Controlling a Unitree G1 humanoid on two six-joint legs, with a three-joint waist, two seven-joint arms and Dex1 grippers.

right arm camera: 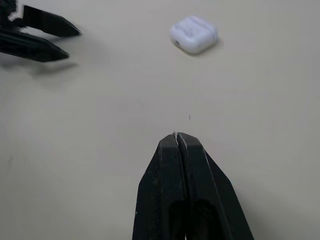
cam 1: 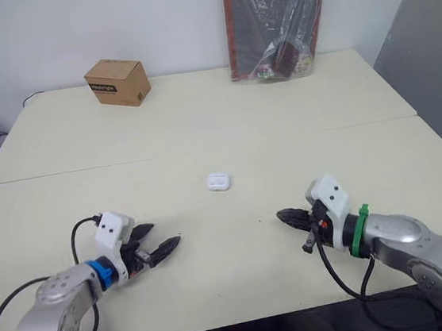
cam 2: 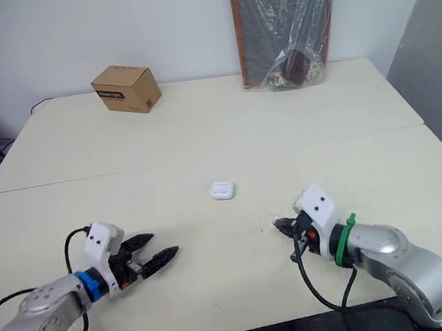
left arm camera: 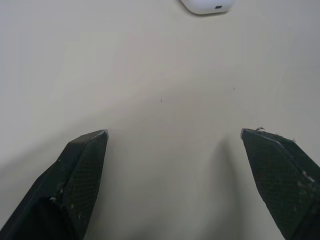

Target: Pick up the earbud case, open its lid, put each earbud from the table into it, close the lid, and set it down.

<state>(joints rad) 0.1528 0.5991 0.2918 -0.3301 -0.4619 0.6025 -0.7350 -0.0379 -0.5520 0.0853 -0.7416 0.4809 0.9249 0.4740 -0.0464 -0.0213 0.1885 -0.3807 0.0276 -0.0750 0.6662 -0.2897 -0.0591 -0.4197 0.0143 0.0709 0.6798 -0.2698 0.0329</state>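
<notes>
The small white earbud case (cam 1: 218, 182) lies flat on the cream table (cam 1: 200, 120) near the middle, with its lid down. My left gripper (cam 1: 165, 233) rests low over the table, nearer than the case and to its left, open with nothing between its fingers. In the left wrist view the case (left arm camera: 206, 5) lies well beyond the spread fingertips (left arm camera: 90, 150). My right gripper (cam 1: 281, 215) is shut and empty, nearer than the case and to its right, pointing toward the table's middle. The right wrist view has the case (right arm camera: 194, 34) ahead of the closed tips (right arm camera: 176, 135), and the left gripper (right arm camera: 65, 42) off to one side.
A brown cardboard box (cam 1: 117, 82) stands at the back left. A clear plastic bag with dark contents (cam 1: 277, 23) leans against the wall at the back right. A seam (cam 1: 204, 153) between two tabletops runs across just beyond the case.
</notes>
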